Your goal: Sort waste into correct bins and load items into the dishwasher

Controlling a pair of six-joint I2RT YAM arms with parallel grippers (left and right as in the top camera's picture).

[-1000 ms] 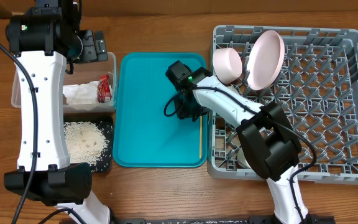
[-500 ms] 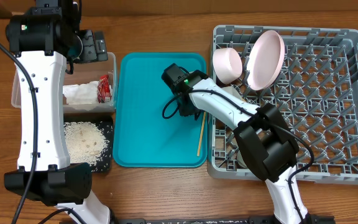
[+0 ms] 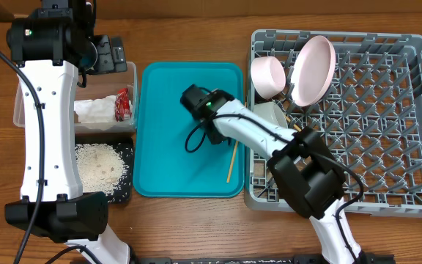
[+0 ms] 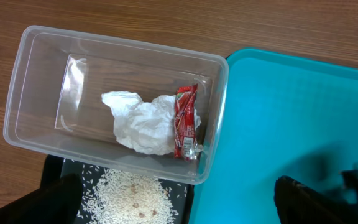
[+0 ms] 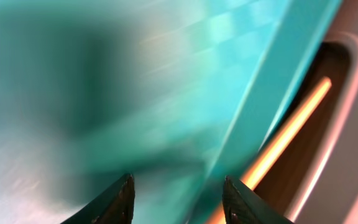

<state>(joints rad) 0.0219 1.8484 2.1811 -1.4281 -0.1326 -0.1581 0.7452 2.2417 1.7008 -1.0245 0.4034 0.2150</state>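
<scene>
1. The black tray (image 3: pixel 127 192) is sitting nearest, at the left front of the table, and loose rice (image 3: pixel 100 165) is lying spread across it.
2. A chopstick (image 3: pixel 231 161) is lying at a slant on the teal tray (image 3: pixel 167 169), near its right rim, its far end pointing toward the right arm's wrist.
3. The right gripper (image 5: pixel 178 180) is hanging low over the middle of the teal tray, just left of the chopstick's far end. In its wrist view the fingers (image 5: pixel 120 199) are standing partly spread with nothing between them, so it is grasping nothing. The rest of that view is blurring too much to read.
4. The clear tub (image 4: pixel 42 81) is sitting just beyond the black tray and beside the teal tray's left rim. A crumpled napkin (image 4: pixel 138 121) is lying inside it, and a red wrapper (image 4: pixel 185 121) is lying against the napkin's right side.
5. The grey rack (image 3: pixel 387 132) is filling the right of the table. A small cup (image 3: pixel 269 114) is sitting by its left wall. Farther back a bowl (image 3: pixel 267 75) is resting on its side, and a plate (image 3: pixel 313 70) is standing on edge just right of it.
6. The left gripper (image 3: pixel 117 56) is hovering over the tub's far end, its fingers (image 4: pixel 61 199) spread wide and released, holding nothing.
</scene>
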